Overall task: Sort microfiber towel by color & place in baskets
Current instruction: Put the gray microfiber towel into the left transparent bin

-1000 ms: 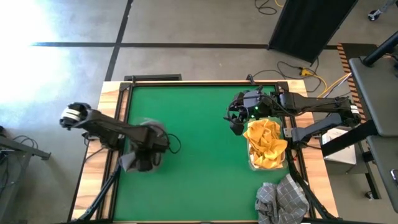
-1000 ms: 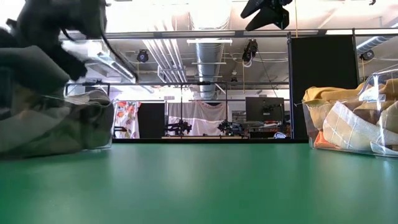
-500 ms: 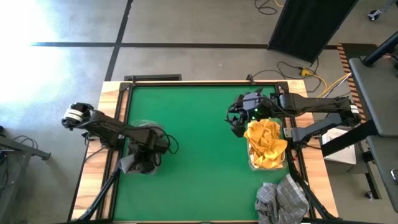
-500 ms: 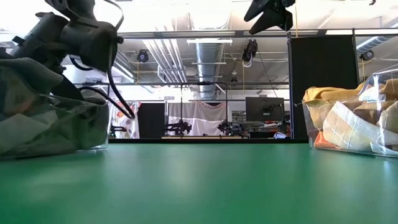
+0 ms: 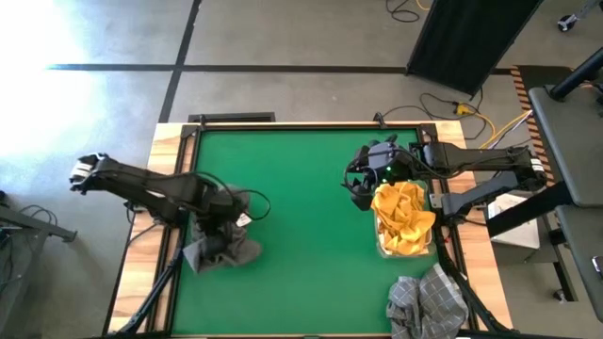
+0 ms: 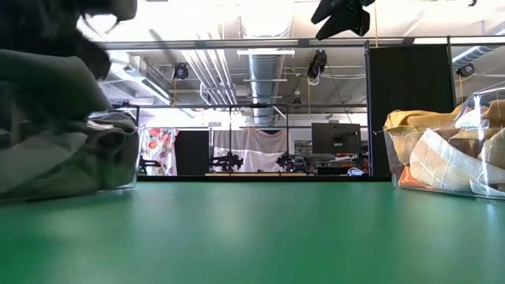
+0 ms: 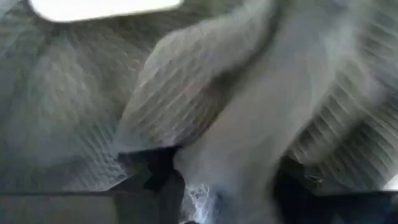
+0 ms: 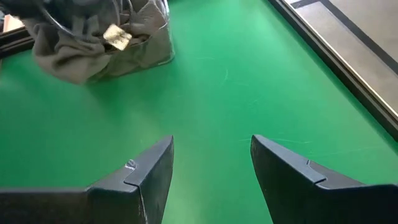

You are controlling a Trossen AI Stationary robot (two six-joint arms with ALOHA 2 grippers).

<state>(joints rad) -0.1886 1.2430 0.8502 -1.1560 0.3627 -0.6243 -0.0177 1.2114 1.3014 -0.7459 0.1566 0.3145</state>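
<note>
The left basket [image 6: 118, 158] near the table's left edge is heaped with grey microfiber towels [image 5: 226, 252] that bulge over its near side. My left gripper [image 5: 223, 231] stands open over this heap, and grey cloth [image 7: 205, 93] fills its wrist view. The right basket [image 6: 473, 170] holds orange-yellow towels [image 5: 403, 218]. My right gripper [image 5: 358, 188] hangs open in the air beside that basket's far left corner and touches nothing. In the right wrist view its fingers [image 8: 211, 155] point across the table at the left basket [image 8: 149, 37]. My left gripper [image 7: 227, 186] comes from above into the grey towels. A fold of grey cloth [image 7: 230, 155] runs up between its two spread fingers [image 7: 155, 177]. The fingers stand apart on either side of the fold and do not pinch it. The heap rests in the basket.
More grey towels [image 5: 429, 299] lie bunched at the table's near right corner, partly over the edge. The green table top [image 5: 301, 217] between the two baskets is bare. Cables and a black stand sit on the floor beyond the far edge.
My left gripper rose a little above the left basket, still at the grey towels, while the arm's rear joints swung toward the table's left edge. The grey cloth has spread out over the basket's near side.
</note>
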